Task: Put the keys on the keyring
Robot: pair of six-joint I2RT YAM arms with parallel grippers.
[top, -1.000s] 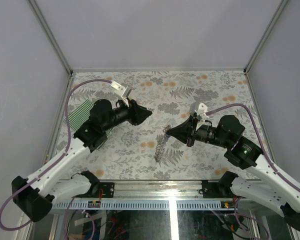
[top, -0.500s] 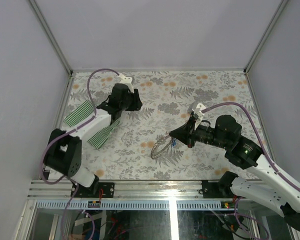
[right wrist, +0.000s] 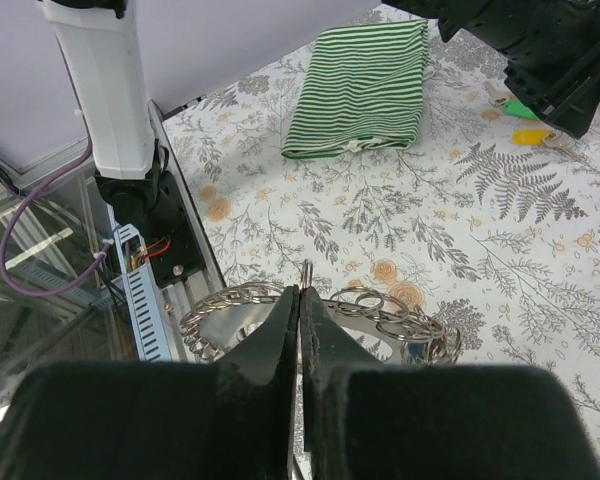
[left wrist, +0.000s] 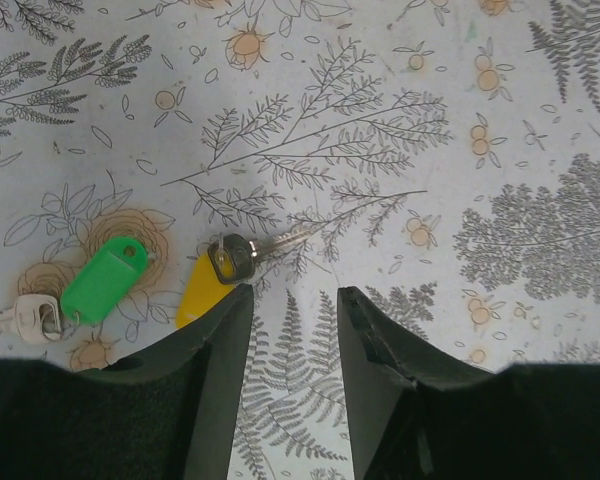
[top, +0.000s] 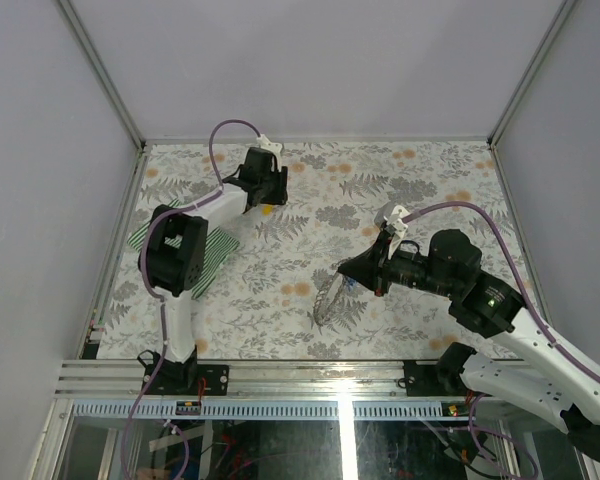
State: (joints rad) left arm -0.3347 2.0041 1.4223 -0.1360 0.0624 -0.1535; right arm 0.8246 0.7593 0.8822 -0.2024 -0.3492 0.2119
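Note:
The keys lie on the patterned table at the back left. A green-headed key and a yellow-headed key lie side by side, and a silver blade points away from the yellow one. My left gripper hovers open just beside the yellow key with nothing between its fingers; from above it sits over the yellow spot. My right gripper is shut on the keyring, a chain of linked metal rings that hangs below it above mid-table.
A folded green-and-white striped cloth lies at the left, partly under the left arm. The aluminium rail and wiring run along the near table edge. Grey walls enclose three sides.
The left arm has swung away from the cloth toward the back, bringing its open gripper over the green and yellow keys. The right gripper has stayed shut on the keyring, whose chain has shifted slightly.

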